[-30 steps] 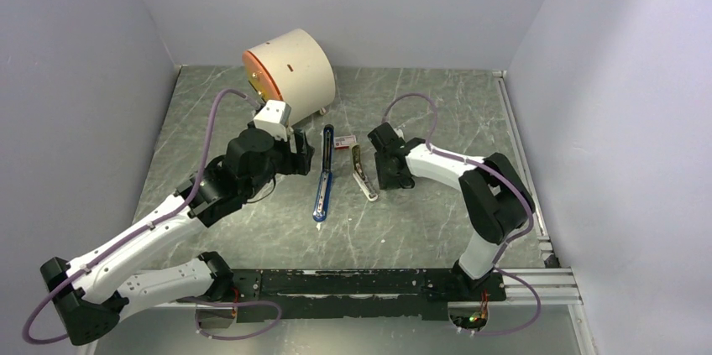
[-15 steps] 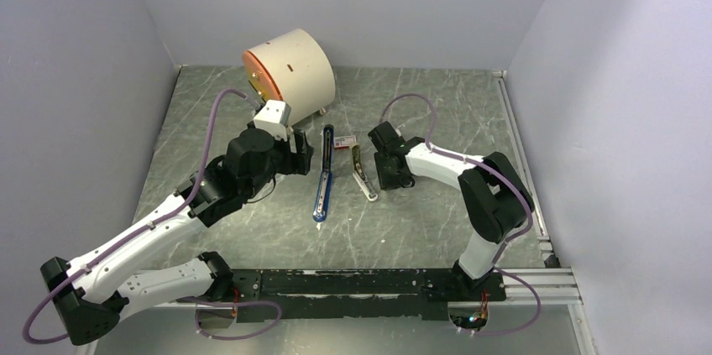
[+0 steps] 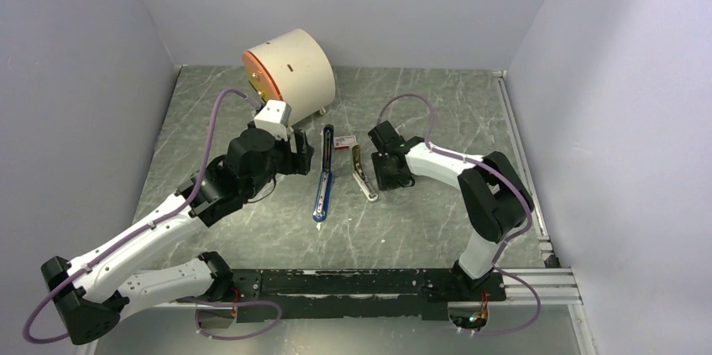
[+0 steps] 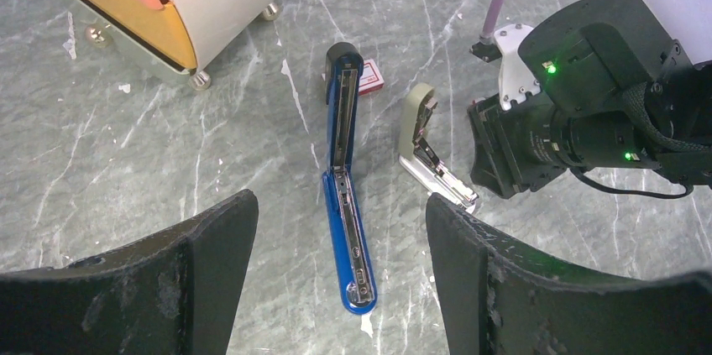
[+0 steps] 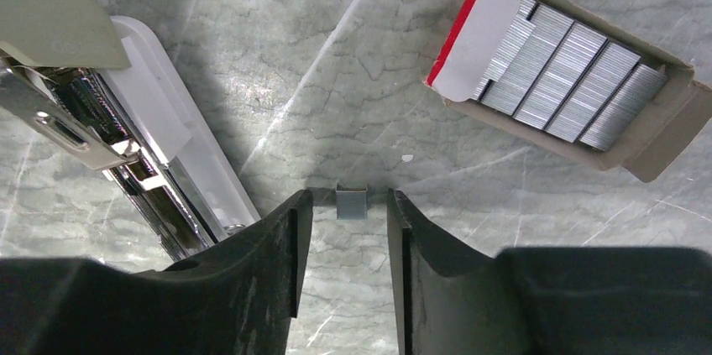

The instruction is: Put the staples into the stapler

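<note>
Grey staples (image 5: 351, 202) lie between the parted right jaws.

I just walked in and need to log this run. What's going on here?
The right gripper is lowered beside the staple box, its jaws open around a short strip of staples on the table, not visibly clamped. The blue stapler stands open mid-table, channel exposed. The left gripper hovers near it, jaws open, holding nothing.
</note>
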